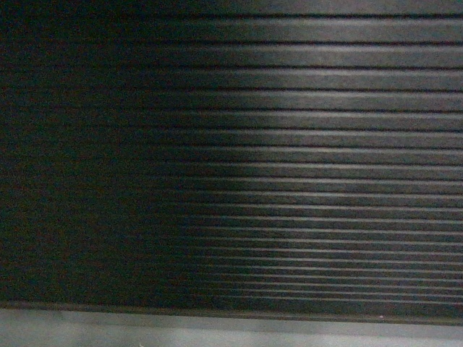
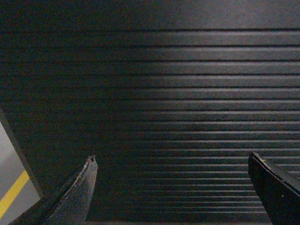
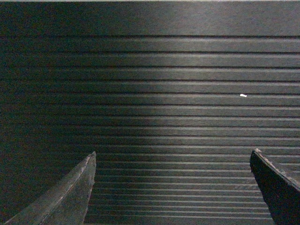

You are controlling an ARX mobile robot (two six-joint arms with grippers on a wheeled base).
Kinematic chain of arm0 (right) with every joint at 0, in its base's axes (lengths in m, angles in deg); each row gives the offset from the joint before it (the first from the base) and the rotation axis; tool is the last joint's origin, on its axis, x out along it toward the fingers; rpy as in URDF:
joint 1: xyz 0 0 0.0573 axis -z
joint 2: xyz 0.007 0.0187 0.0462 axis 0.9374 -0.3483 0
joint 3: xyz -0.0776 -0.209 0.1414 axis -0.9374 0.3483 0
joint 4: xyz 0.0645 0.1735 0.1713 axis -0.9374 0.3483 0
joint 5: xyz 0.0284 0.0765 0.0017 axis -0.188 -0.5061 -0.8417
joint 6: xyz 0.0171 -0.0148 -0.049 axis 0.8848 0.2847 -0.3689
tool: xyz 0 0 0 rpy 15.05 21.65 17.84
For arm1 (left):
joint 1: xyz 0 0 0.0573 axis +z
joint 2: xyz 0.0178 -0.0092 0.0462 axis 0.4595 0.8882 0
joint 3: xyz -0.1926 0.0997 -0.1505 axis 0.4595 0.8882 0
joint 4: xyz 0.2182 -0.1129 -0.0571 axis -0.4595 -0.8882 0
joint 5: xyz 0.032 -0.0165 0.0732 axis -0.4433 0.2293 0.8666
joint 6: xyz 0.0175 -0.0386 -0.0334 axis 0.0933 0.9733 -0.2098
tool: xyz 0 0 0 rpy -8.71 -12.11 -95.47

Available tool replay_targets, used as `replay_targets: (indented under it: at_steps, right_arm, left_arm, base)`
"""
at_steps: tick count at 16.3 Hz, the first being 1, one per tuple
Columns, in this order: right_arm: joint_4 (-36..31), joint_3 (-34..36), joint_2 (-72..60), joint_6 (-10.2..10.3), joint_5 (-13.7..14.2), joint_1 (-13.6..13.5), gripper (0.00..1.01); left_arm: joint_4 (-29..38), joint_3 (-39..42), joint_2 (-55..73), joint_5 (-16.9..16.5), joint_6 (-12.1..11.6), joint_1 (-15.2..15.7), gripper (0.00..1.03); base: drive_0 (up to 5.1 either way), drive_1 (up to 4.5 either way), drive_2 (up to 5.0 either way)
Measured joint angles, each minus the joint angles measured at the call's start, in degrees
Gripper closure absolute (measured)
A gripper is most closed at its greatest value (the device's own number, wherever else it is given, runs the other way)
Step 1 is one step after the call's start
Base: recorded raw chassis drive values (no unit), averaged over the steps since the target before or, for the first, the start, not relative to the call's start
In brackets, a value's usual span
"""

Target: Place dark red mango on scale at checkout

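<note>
Left claw (image 2: 171, 161) and right claw (image 3: 172, 157) gape released before the checkout (image 1: 304, 144) slats; no writing visible.

Left gripper (image 2: 171, 161): two dark, tapered fingers (image 2: 77, 192), edges scuffed pale. Right gripper (image 3: 172, 157): same dark, worn blades.

Checkout (image 1: 289, 144) front fills view; floor (image 1: 217, 332) strip below.
</note>
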Motion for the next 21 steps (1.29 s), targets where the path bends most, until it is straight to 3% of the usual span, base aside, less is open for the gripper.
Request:
replay_targets:
  at_steps: [21]
  right_arm:
    - [-0.4,0.0,0.0,0.0,0.1,0.0,0.03]
  left_arm:
    - [0.6,-0.2,0.0,-0.1,0.0,0.0,0.05]
  base:
    - [0.0,0.00,0.0]
